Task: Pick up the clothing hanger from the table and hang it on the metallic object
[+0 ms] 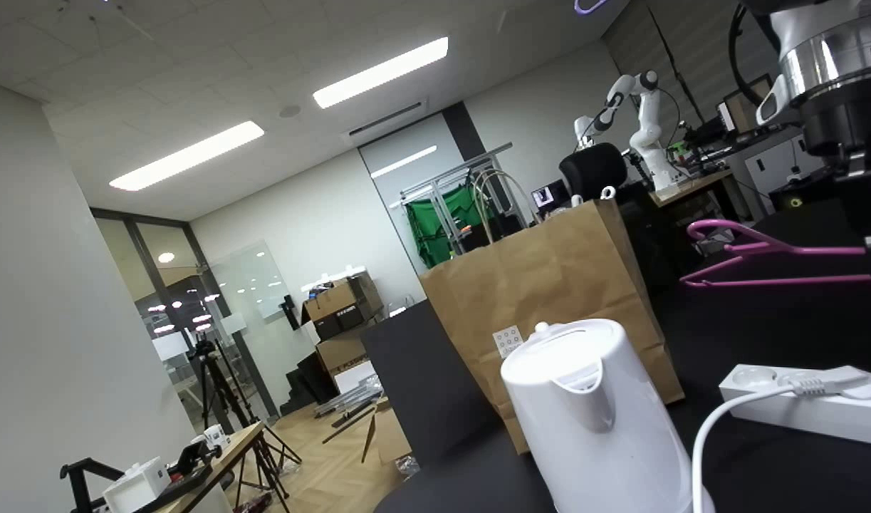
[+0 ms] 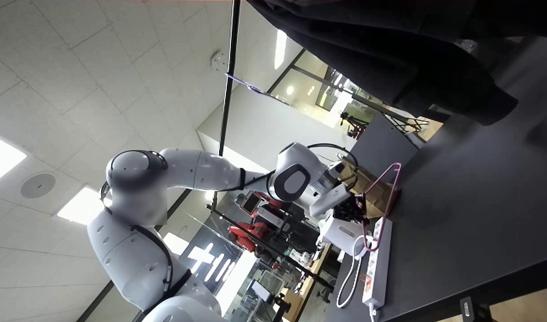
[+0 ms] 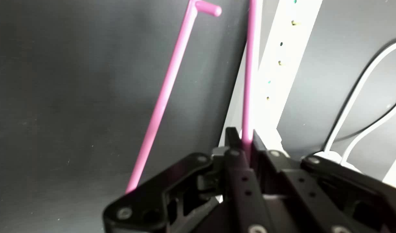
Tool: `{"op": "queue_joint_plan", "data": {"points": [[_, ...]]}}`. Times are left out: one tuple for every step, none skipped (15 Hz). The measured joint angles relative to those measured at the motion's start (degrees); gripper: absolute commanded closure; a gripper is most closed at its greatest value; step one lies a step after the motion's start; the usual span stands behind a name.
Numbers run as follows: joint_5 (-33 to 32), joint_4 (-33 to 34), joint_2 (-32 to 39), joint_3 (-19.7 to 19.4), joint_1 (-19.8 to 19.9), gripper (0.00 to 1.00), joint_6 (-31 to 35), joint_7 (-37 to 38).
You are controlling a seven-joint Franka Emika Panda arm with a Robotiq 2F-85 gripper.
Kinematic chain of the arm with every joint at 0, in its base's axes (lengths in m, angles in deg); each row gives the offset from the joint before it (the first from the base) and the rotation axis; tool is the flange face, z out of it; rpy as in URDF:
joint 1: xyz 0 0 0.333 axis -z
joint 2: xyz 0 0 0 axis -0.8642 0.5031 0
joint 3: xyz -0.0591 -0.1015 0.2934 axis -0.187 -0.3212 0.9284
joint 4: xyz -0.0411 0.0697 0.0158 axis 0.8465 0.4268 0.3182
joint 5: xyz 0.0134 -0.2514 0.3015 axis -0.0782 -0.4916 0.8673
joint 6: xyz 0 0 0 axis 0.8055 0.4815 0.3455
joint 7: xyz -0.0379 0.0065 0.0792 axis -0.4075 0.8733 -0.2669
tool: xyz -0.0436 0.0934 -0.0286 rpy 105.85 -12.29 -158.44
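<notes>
One broad dark desk [image 2: 470, 214] spreads below; over it, near the white power strip [image 2: 377, 270], you hold the pink hanger [image 3: 164, 90] aloft, jaws clenched on one slim bar [image 3: 248, 87]; it should handle as light, slick, slightly springy plastic; a straight stretch looks the surest hold, away from any bend.

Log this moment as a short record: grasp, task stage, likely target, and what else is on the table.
Held item: pink hanger
Grasp: pincer shut on one rod of the hanger
Clearance: appears lifted off the table; height cannot be told
Task stage: picked up, not yet hung
Likely target: black bar in an exterior view, where a purple hanger appears to hang
Also on table: white kettle, paper bag, power strip with a white plug in it
</notes>
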Motion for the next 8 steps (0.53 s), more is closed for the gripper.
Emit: {"op": "queue_joint_plan", "data": {"points": [[0.03, 0.44, -0.43, -1.09, -0.16, 0.92, -2.45, -1.64], [0.03, 0.58, -0.68, -1.65, -0.23, 0.92, -3.41, -2.40], [0.03, 0.59, -0.77, -1.87, -0.29, 0.92, -3.76, -2.78], [0.03, 0.59, -0.77, -1.92, -0.45, 0.92, -3.77, -2.85], [0.03, 0.59, -0.77, -1.92, -0.64, 0.92, -3.77, -2.85], [0.03, 0.59, -0.77, -1.92, -0.77, 0.92, -3.77, -2.85], [0.04, 0.59, -0.77, -1.92, -0.87, 0.92, -3.77, -2.85], [0.04, 0.59, -0.77, -1.92, -0.89, 0.92, -3.77, -2.86]]}}
